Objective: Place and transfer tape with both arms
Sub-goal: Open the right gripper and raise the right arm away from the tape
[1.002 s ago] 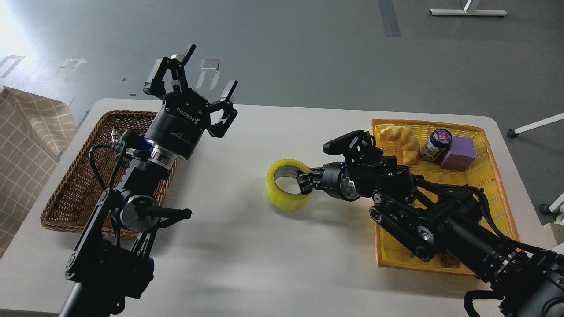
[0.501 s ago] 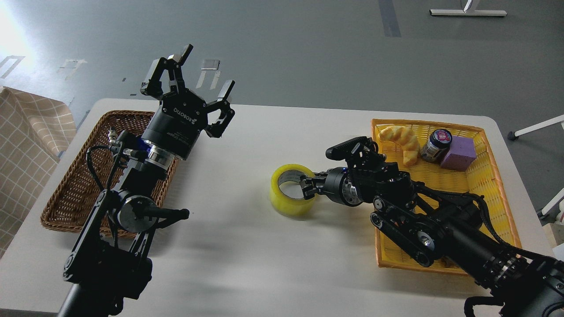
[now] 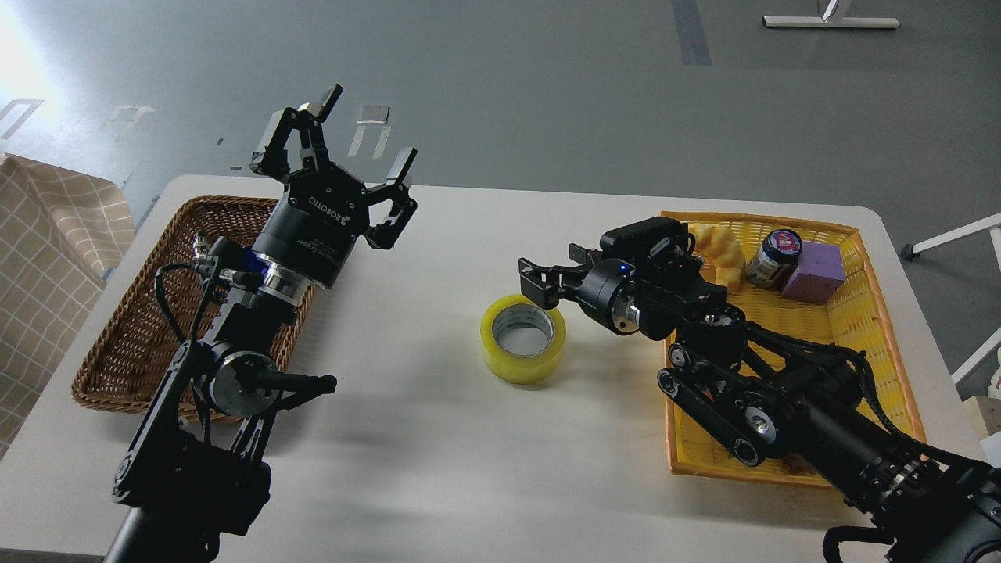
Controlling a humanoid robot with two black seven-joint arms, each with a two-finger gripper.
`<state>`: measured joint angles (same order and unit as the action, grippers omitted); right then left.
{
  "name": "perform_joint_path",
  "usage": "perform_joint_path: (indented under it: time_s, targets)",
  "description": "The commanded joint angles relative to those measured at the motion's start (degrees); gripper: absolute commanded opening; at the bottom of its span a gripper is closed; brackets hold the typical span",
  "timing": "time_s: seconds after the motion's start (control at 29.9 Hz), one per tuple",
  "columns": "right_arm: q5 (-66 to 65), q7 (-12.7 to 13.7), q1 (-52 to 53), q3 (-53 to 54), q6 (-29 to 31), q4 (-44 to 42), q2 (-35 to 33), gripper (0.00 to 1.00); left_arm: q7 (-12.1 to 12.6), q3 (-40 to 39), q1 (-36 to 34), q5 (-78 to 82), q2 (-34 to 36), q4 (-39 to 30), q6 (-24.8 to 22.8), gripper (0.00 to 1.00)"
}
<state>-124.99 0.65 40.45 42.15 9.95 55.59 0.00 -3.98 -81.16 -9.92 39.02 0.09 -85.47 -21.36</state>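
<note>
The yellow tape roll (image 3: 522, 338) lies flat on the white table (image 3: 438, 469) near its middle, grey-white core facing up. My right gripper (image 3: 552, 274) hangs just above and to the right of the roll, open, empty and not touching it. My left gripper (image 3: 366, 131) is raised over the table's back left, to the right of the brown basket, with its fingers spread open and empty. It is well to the left of the tape.
A brown wicker basket (image 3: 133, 336) stands at the left. A yellow basket (image 3: 876, 328) at the right holds a croissant (image 3: 723, 254), a dark jar (image 3: 774, 256) and a purple block (image 3: 813, 272). My right arm lies across it. A checked cloth (image 3: 47, 258) hangs at far left.
My right gripper let go of the tape, rose and pulled back up to the right. The roll now lies flat on the table. The left arm barely moved.
</note>
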Motion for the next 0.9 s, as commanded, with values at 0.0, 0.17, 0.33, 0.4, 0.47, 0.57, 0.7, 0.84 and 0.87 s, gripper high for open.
perform_joint_path:
  time_s: [0.0, 0.17, 0.33, 0.4, 0.47, 0.57, 0.7, 0.84, 0.87]
  targets:
    - [0.0, -0.3, 0.2, 3.5, -0.2, 2.7, 0.0, 0.94, 0.1, 0.0, -0.2, 0.0, 0.3, -0.1, 0.4, 0.98]
    - [4.6, -0.4, -1.5, 8.8, -0.2, 11.3, 0.0, 0.99, 0.2, 0.0, 0.0, 0.0, 0.8, 0.3, 0.2, 0.98]
    - [17.0, -0.6, -4.9, 11.7, -0.2, 22.2, -3.8, 0.99, 0.1, -0.1, 0.1, -0.4, 1.3, 0.4, -0.4, 0.98]
    - [22.7, -0.7, -7.1, 13.3, -0.1, 26.1, -7.0, 1.0, 0.1, 0.0, 0.1, -0.9, 1.5, 0.7, 0.0, 0.98]
    - [27.5, -0.7, -9.1, 15.8, -0.1, 29.1, -9.8, 1.0, 0.1, 0.0, 0.1, -0.9, 1.6, 1.1, 0.1, 0.98]
    - [33.3, -1.1, -13.2, 21.5, -0.1, 32.3, -11.9, 1.0, 0.0, 0.0, 0.1, -0.9, 1.6, 1.3, -0.2, 0.98]
    - [37.1, -3.1, -17.3, 28.5, 0.4, 34.1, -11.9, 1.0, 0.2, 0.8, -0.1, -0.4, 1.7, 1.6, -0.9, 0.98]
    - [44.6, -5.1, -19.7, 33.4, 0.4, 38.4, -11.1, 1.0, 0.6, 1.6, -1.0, 0.2, 2.5, 1.5, -1.8, 0.98]
    - [46.0, -5.2, -20.0, 33.8, 0.4, 39.2, -10.8, 1.0, 0.6, 1.6, -1.2, 0.1, 2.6, 1.5, -1.8, 0.98]
